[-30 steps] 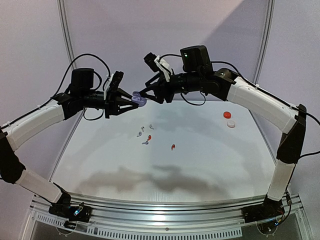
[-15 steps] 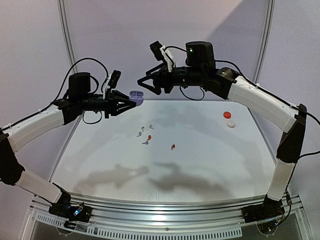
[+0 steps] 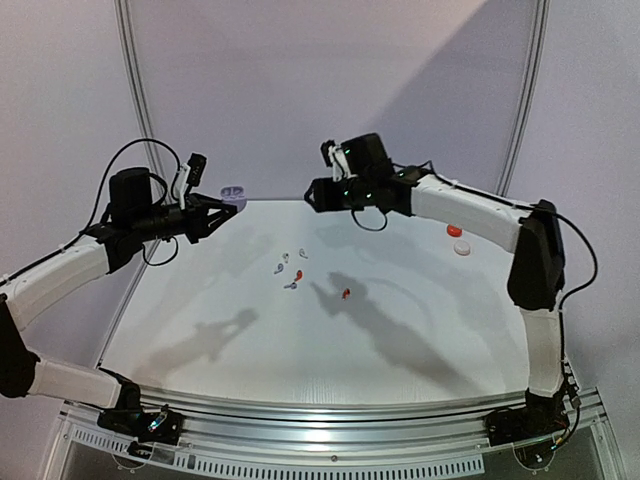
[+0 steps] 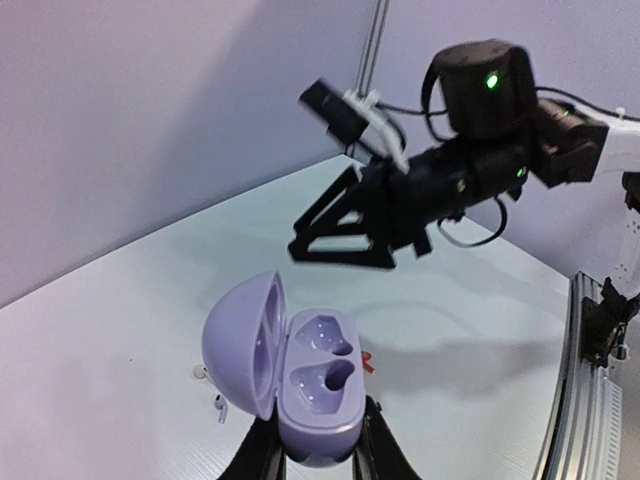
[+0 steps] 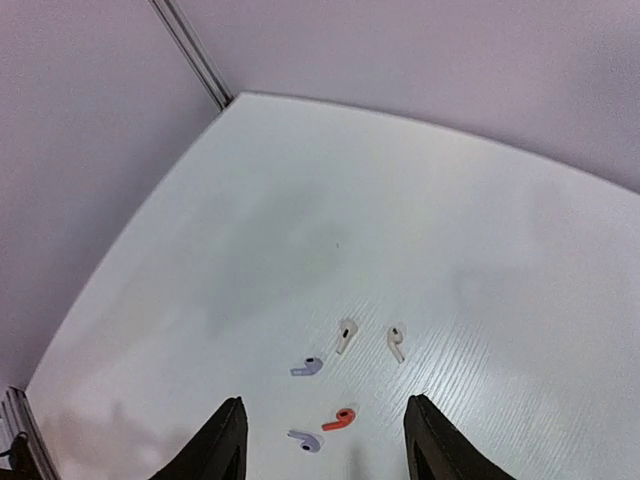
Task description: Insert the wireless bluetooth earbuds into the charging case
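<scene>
My left gripper (image 3: 222,200) is shut on a bluish-lilac round charging case (image 3: 233,191), held in the air over the table's far left. In the left wrist view the case (image 4: 318,385) has its lid (image 4: 238,342) open to the left and both sockets empty, with my fingertips (image 4: 372,440) on its sides. My right gripper (image 3: 312,195) is open and empty, high over the back middle. It looks down on two white earbuds (image 5: 346,335), two lilac earbuds (image 5: 308,367) and a red earbud (image 5: 338,418). A second red earbud (image 3: 345,293) lies apart.
A red round case (image 3: 455,230) and a white round case (image 3: 462,247) sit at the back right of the table (image 3: 420,330). The right arm (image 4: 440,180) hangs in front of the left wrist camera. Frame posts and a wall stand behind.
The two grippers have parted. My left gripper drew back left with the open case. My right gripper swung right and down, away from the case, jaws open toward the table.
</scene>
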`<state>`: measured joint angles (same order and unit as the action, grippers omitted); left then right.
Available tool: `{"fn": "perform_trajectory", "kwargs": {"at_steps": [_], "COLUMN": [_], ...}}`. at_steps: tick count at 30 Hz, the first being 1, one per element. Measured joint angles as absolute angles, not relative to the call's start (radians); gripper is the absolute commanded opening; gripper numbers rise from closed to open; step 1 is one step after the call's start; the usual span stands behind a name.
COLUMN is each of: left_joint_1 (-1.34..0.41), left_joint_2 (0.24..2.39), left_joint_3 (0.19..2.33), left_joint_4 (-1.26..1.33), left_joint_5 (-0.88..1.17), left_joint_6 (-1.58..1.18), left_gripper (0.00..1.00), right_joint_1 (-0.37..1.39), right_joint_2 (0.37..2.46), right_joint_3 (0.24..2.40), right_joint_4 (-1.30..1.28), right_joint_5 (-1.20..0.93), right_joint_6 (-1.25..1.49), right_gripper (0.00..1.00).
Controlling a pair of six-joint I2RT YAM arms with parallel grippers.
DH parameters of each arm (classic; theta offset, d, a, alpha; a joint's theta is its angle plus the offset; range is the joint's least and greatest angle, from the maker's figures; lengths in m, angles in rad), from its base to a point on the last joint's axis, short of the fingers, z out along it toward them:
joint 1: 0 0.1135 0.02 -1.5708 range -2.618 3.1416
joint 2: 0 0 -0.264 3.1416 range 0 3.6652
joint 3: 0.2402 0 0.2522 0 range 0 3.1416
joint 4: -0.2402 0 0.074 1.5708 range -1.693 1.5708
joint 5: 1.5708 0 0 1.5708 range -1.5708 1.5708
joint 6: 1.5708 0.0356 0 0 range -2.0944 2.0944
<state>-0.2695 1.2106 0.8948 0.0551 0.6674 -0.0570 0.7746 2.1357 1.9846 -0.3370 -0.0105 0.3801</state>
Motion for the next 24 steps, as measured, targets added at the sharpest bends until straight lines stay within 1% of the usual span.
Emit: {"fn": "perform_trajectory", "kwargs": {"at_steps": [5, 8, 12, 16, 24], "left_joint_1": [-0.253, -0.245, -0.238, -0.237, -0.235], "left_joint_2": [1.149, 1.105, 1.053, 1.026, 1.014], "left_joint_3": [0.820, 0.772, 0.721, 0.689, 0.670], "left_joint_4": [0.081, 0.094, 0.093, 0.095, 0.113], "left_joint_5": [0.634, 0.620, 0.616, 0.616, 0.615], "left_joint_6": [-0.057, -0.057, -0.060, -0.063, -0.065], "left_gripper": [0.00, 0.00, 0.00, 0.00, 0.00], "right_joint_1": [0.834, 0.874, 0.914, 0.931, 0.929], "right_joint_2": [2.384, 2.474, 2.534, 2.575, 2.638], "right_joint_3": [2.139, 2.196, 2.208, 2.222, 2.272], "right_joint_4": [-0.394, -0.397, -0.394, -0.377, -0.369], "right_joint_5": [-0.020, -0.020, -0.017, -0.017, 0.026], "right_joint_6": [0.384, 0.384, 0.389, 0.387, 0.383], "right_gripper": [0.51, 0.50, 0.48, 0.42, 0.41]}}
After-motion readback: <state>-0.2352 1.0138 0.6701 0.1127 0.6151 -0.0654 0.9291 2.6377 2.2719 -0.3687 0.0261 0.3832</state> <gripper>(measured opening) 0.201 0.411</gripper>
